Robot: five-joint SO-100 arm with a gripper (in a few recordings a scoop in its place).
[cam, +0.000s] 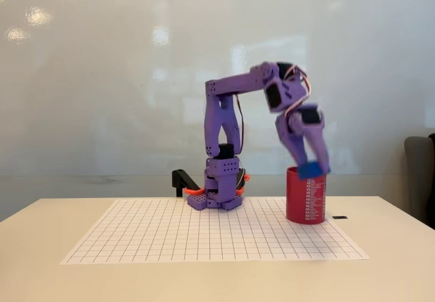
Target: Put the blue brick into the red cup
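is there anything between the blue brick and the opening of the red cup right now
Nothing visible. The end effector holds the blue brick right at the rim of the red cup, with no object between them in the fixed view.

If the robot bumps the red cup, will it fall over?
Probably not from a light bump: the red cup stands upright on the flat table with straight sides. It is taller than wide, so a hard knock near its rim might tip it, and then it could roll.
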